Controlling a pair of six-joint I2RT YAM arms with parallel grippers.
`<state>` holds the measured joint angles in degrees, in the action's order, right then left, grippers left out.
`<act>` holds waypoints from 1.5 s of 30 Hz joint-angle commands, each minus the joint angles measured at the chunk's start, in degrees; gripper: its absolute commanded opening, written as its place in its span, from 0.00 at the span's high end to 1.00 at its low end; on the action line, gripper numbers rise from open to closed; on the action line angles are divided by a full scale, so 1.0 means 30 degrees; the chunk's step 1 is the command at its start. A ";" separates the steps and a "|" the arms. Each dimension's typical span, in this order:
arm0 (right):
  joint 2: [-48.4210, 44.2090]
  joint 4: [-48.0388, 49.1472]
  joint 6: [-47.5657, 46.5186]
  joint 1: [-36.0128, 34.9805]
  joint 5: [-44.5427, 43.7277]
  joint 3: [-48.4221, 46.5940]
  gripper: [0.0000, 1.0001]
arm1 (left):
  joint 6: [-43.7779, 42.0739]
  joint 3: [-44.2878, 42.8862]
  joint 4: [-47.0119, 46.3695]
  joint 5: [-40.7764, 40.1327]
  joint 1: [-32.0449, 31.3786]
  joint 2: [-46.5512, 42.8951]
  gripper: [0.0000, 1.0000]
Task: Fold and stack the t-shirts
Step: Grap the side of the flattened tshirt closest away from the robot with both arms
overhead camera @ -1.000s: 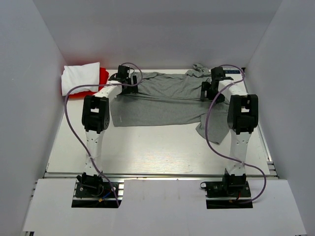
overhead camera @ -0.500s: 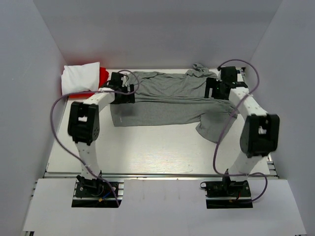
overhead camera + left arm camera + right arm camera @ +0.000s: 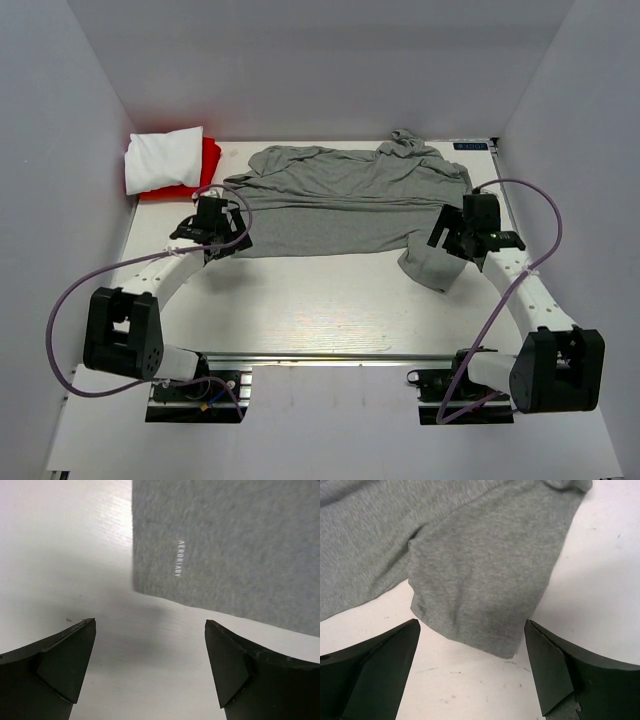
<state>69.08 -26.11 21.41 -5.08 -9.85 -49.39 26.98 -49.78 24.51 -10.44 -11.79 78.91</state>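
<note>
Left tool (image 3: 150, 627) agape | right tool (image 3: 472, 625) agape | grey t-shirt (image 3: 340, 205) on white table (image 3: 320, 300) | pale walls (image 3: 300, 60)

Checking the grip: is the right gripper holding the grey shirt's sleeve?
No, the right gripper hangs open over the grey shirt's sleeve, clamping nothing.

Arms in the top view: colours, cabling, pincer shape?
Both alike. The left arm and right arm have white tubular links joined by boxy black joint housings, on black bases. Loose mauve cables run along each. The left pincer and right pincer each end in two matte black, wedge-shaped fingers. No markings are readable on them.
</note>
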 commanded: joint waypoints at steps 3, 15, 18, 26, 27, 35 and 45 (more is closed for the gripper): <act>-0.0848 0.0119 0.0979 0.0083 -0.0438 0.0552 0.10 | 0.1025 0.0773 -0.1694 -0.0626 0.0034 0.0585 0.00; -0.0556 -0.0056 0.1096 0.0083 -0.0964 0.1022 0.10 | 0.1611 -0.0197 -0.2778 0.0575 0.0210 0.5014 0.39; -0.0585 -0.0320 0.1272 0.0054 -0.1259 0.1139 0.10 | 0.1611 0.0975 -0.4209 0.1192 0.0210 0.4779 0.48; -0.1755 -0.2923 0.2119 0.0112 -0.1961 0.1957 0.10 | 0.1406 0.1591 -0.4917 0.2275 0.0210 0.4723 1.00; -0.1931 -0.3044 0.2267 0.0083 -0.1962 0.2076 0.10 | 0.1406 0.1825 -0.5412 0.2597 0.0210 0.4315 1.00; -0.1846 -0.2696 0.3204 0.0141 -0.1054 0.3980 0.10 | 0.1055 0.2911 -0.6003 0.2600 0.0210 0.2787 1.00; 0.0498 0.1347 0.3497 0.0112 0.0177 0.5211 0.17 | 0.0881 0.2911 -0.6003 0.2774 0.0210 0.2787 1.00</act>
<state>69.14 -26.89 30.46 -4.93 -10.22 -35.00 30.55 -41.60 6.42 -3.44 -11.18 89.45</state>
